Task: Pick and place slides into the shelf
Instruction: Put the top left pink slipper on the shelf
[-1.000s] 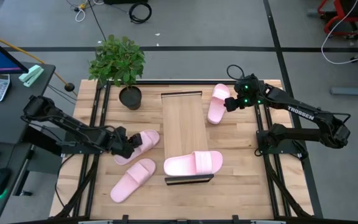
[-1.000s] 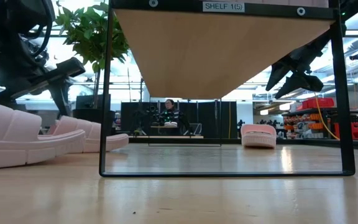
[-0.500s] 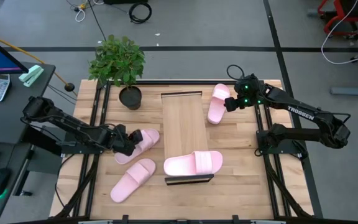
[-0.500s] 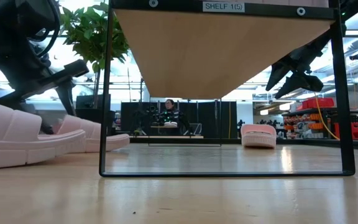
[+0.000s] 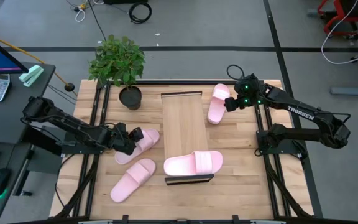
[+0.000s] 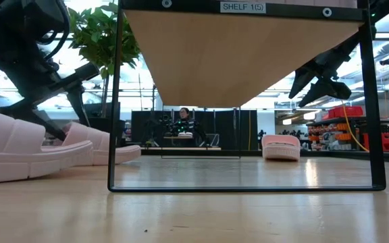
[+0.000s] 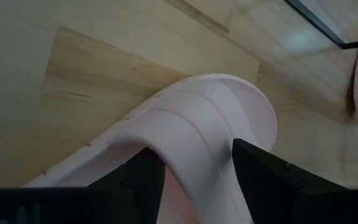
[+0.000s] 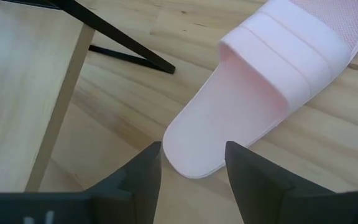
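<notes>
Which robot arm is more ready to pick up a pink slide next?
The left. The left gripper is open with its fingers on either side of a slide's strap on the table. The right gripper is open too, but it hangs above its slide, not around it.

The high view looks straight down on the whole table (image 5: 241,155), the shelf (image 5: 184,134) near frame centre. The low view sits at tabletop height, close to the shelf's black end rail (image 6: 117,101), facing level into the room. The left wrist view is pressed close over one slide (image 7: 191,130), its far corner probably catching another. The right wrist view looks down on a slide (image 8: 272,81) at upper right and the shelf's board at left.
</notes>
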### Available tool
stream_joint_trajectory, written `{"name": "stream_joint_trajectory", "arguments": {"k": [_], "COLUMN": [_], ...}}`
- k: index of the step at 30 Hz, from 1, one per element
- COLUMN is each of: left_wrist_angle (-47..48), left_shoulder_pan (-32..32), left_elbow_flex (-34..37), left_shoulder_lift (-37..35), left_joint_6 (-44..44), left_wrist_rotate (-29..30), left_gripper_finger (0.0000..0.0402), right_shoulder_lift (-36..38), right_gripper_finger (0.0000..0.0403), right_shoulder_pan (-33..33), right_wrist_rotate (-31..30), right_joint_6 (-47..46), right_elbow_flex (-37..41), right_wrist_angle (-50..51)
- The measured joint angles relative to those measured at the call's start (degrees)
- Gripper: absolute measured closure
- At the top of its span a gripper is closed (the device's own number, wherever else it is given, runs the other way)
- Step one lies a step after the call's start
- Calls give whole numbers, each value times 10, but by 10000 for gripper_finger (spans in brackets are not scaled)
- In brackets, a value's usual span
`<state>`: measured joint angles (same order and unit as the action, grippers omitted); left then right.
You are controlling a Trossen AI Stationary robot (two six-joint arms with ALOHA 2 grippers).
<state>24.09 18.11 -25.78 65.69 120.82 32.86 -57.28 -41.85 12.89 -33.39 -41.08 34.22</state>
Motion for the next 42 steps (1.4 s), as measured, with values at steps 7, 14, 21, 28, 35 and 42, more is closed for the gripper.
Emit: {"name": "stream_joint_trajectory", "arguments": {"k": [7, 14, 21, 28, 35, 42], "left_wrist_angle": [2, -7, -31, 13, 256, 393], "left_shoulder_pan": [-23, -35, -30, -21, -8, 6], "left_elbow_flex": [0, 0, -10, -66, -191, -315], "left_shoulder_lift": [0, -1, -9, -15, -17, -17], "left_joint_6": [-30, -69, -108, -161, -196, -211], "left_wrist_rotate": [6, 14, 20, 16, 22, 92], "left_gripper_finger": [274, 385, 389, 389, 389, 389], "right_shoulder_lift": [0, 0, 0, 0, 0, 0], "right_gripper_finger": [220, 220, 220, 220, 220, 220], "right_shoulder_pan": [0, 0, 0, 0, 0, 0], "right_wrist_rotate": [0, 0, 0, 0, 0, -7], "right_joint_6": [0, 0, 5, 11, 22, 31], "right_elbow_flex": [0, 0, 0, 0, 0, 0], "right_wrist_angle": [0, 0, 0, 4, 11, 11]}}
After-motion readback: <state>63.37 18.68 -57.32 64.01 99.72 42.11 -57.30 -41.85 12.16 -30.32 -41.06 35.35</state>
